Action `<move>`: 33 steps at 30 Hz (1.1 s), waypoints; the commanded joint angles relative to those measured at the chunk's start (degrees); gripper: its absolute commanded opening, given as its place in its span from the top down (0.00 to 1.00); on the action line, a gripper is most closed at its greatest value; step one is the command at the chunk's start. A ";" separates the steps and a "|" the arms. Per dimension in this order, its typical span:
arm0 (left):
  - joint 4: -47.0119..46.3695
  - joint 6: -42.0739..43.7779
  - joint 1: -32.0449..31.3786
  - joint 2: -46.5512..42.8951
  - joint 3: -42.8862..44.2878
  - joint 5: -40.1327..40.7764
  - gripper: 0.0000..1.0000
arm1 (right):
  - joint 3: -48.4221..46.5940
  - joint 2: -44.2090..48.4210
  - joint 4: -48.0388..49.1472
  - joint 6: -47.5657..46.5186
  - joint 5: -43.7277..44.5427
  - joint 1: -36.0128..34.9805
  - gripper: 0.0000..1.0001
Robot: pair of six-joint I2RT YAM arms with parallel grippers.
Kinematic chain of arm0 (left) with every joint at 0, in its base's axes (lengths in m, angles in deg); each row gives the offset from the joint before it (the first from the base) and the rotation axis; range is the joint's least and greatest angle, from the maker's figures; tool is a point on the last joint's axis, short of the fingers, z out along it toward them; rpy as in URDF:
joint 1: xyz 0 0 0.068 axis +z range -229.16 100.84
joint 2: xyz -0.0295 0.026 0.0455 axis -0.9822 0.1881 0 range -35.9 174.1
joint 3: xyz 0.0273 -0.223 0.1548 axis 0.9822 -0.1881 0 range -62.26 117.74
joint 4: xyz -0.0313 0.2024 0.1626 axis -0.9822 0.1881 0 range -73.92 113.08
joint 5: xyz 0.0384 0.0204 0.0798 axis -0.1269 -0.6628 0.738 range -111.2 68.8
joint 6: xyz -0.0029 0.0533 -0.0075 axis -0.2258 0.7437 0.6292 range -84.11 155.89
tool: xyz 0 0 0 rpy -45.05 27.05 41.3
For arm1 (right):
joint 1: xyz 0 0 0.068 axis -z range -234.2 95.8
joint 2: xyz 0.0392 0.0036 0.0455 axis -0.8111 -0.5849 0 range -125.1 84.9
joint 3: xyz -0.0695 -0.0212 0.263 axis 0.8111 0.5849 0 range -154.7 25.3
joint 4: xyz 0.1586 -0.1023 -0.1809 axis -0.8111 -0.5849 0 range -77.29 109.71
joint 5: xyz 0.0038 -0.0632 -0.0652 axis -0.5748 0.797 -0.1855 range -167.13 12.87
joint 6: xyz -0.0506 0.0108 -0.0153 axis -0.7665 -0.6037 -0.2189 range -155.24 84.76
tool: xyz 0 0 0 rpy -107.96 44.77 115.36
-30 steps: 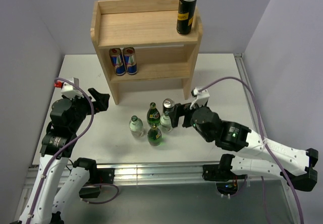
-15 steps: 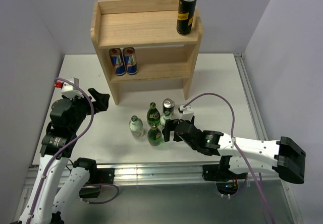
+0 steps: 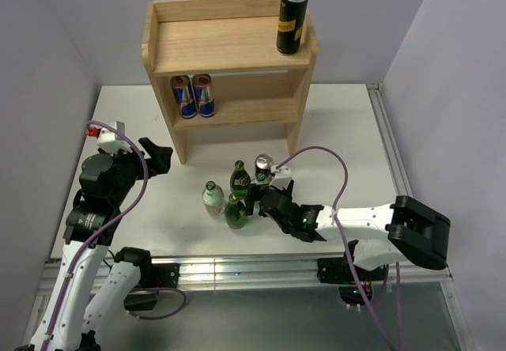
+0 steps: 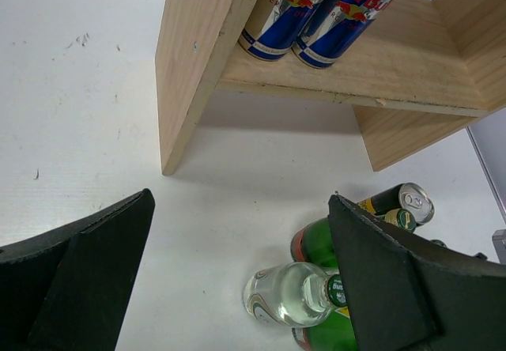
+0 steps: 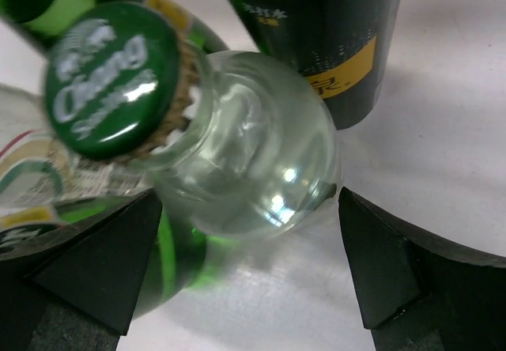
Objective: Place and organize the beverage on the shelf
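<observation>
Right gripper (image 5: 247, 195) sits low on the bench (image 3: 340, 130), jaws wide apart and holding nothing. It straddles the upright clear bottle (image 5: 253, 161), whose green cap shows tilted at the upper left of the wrist view, so closing should catch its shoulder. A green bottle (image 3: 235, 213) crowds it on the left, and a black can (image 5: 316, 35) stands just beyond. Left gripper (image 3: 156, 158), open and empty, hangs well left. Farthest is the shelf (image 3: 213, 7), with two blue cans (image 3: 194, 96) at the left of its lower tier.
</observation>
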 commanded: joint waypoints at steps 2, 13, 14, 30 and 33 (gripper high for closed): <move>-1.95 0.93 0.37 -0.22 0.52 -1.34 0.01 | 0.63 -2.95 7.67 1.06 6.46 -0.24 0.00; -2.03 0.93 0.37 -0.57 0.52 -1.87 0.01 | 1.86 -10.33 16.36 1.15 15.87 -0.33 0.00; -2.12 0.93 0.37 -0.57 0.43 -2.04 0.01 | 1.77 -11.55 17.07 0.37 16.05 -0.33 0.00; -2.12 1.02 0.37 -0.66 0.43 -2.13 0.01 | 0.54 -15.78 20.68 -0.79 20.70 -0.24 0.32; -2.12 0.94 0.37 -0.57 0.35 -2.13 0.01 | 0.63 -15.78 20.51 -0.96 20.71 -0.24 0.62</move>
